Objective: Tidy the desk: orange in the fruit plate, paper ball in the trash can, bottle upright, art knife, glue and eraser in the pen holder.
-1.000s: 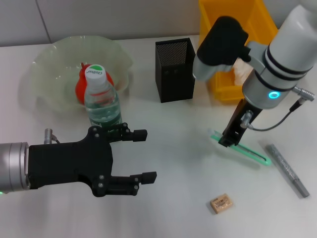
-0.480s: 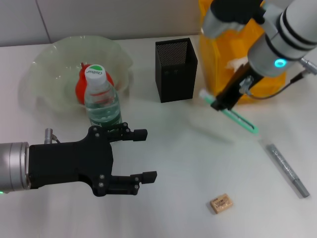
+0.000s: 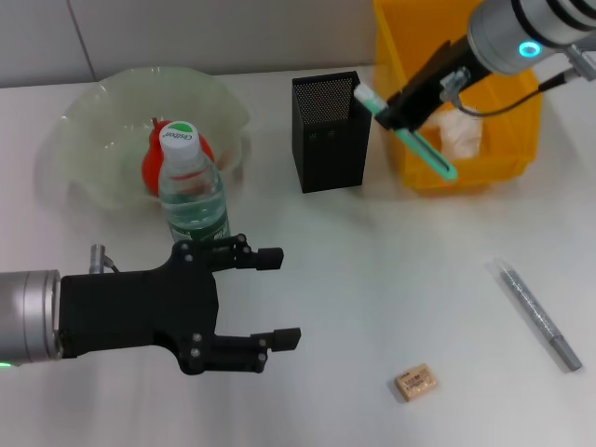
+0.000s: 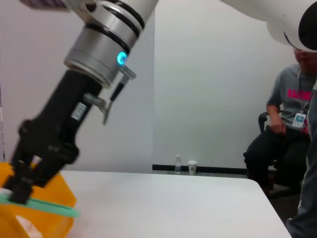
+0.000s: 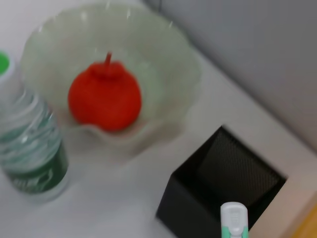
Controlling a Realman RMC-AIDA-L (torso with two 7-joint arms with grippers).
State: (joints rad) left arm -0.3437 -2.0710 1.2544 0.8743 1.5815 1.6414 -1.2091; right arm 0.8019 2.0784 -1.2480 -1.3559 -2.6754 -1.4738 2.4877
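Knife (image 3: pixel 406 133): light, stiff, slim; our right gripper (image 3: pixel 394 110) clamps it mid-body, tilted beside the pen holder (image 3: pixel 329 130). Left gripper (image 3: pixel 265 298) idles, jaws apart.

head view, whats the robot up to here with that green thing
The right gripper holds the green art knife in the air beside the pen holder. The orange sits in the fruit plate, the bottle stands upright. The eraser lies on the desk. The left gripper hovers open.
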